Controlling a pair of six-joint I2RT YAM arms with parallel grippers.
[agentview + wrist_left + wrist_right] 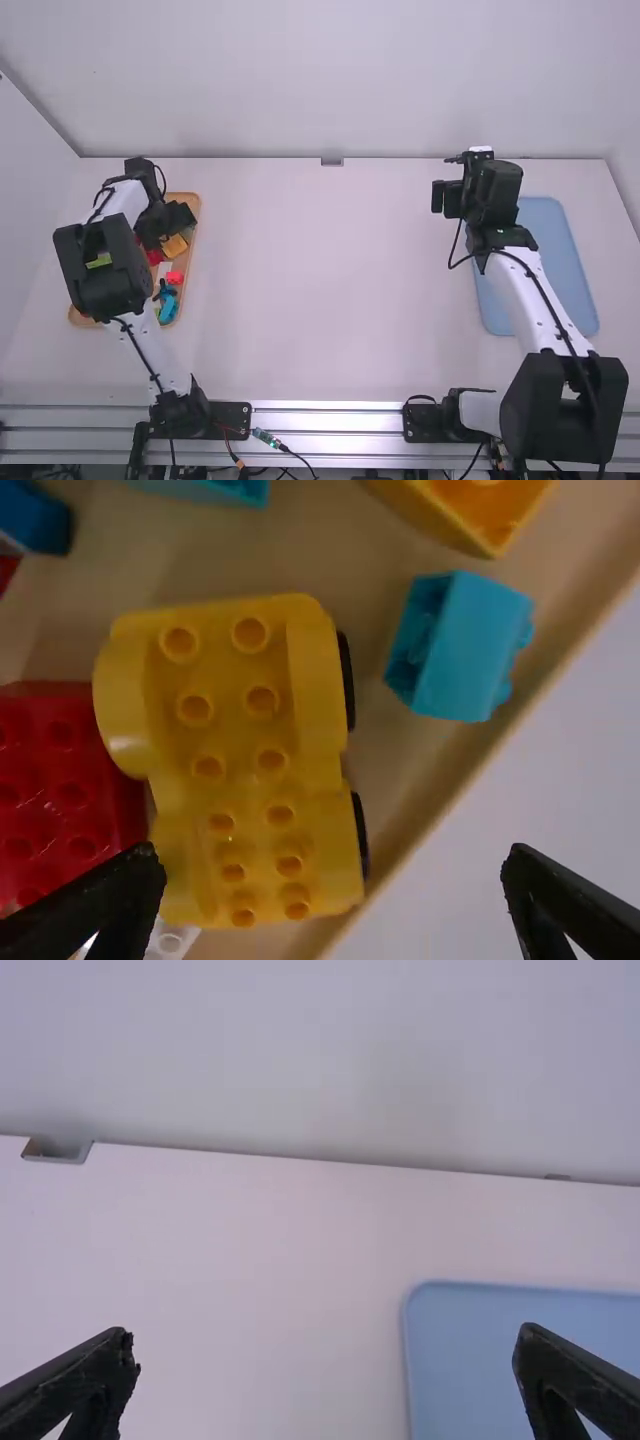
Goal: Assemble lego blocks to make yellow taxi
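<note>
1. Foreground, right: the right arm [565, 400] stretches over the counter [330, 300], covering part of the blue mat [560, 270]; the right wrist view cuts the mat off.
2. Foreground, left: the left arm [100, 275] masks much of the wooden tray [189, 199]. A yellow-green patch [98, 261] at its joint is hard to identify.
3. Inside the tray: yellow blocks [235, 720] for the taxi sit against one another, black wheels [347, 680] partly showing, beside a red block [60, 780] cropped at the frame. A white block [172, 942] is mostly hidden; a teal block [465, 645] lies near the tray's edge.
4. Above them: the left hand [172, 225], spread wide, holds nothing.
5. Farther off: the right hand [492, 192], also wide and holding nothing, its fingertips hard to make out from above.
</note>
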